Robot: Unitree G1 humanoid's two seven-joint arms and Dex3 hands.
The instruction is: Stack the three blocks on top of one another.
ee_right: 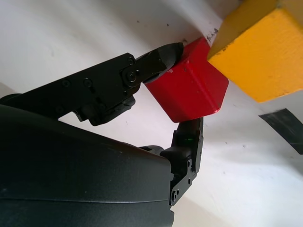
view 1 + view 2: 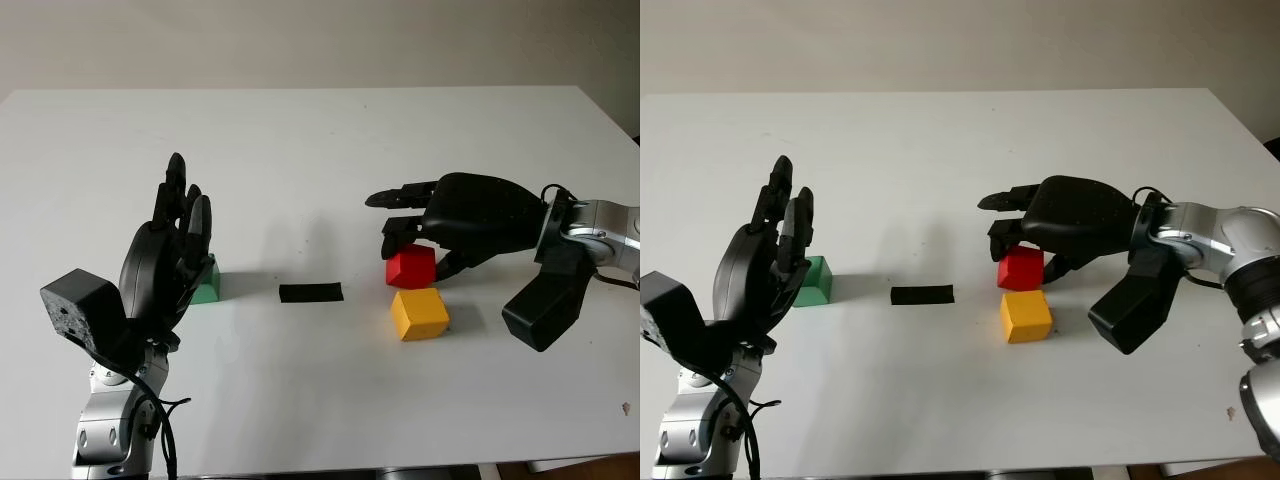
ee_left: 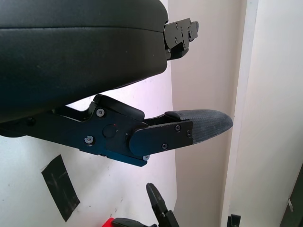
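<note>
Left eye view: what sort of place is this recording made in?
Probably a lab or test bench, not a home: a plain white table against a bare wall, holding just coloured blocks, red, yellow and green, and a black tape strip like a placement marker.

White table [image 2: 300, 130]: a plain matte top spread across nearly the whole scene, its far edge running straight along 12 o'clock and its right-hand corner cut off toward 2 o'clock. A few faint dark specks marked the surface.

Black tape strip [image 2: 311, 293]: one short rectangular piece lay flat on the table near the centre of the scene, slightly toward 6 o'clock, with its long side running from 9 to 3 o'clock.

Wall [image 2: 320, 40]: a pale, unmarked surface stood behind the table at 12 o'clock.
</note>
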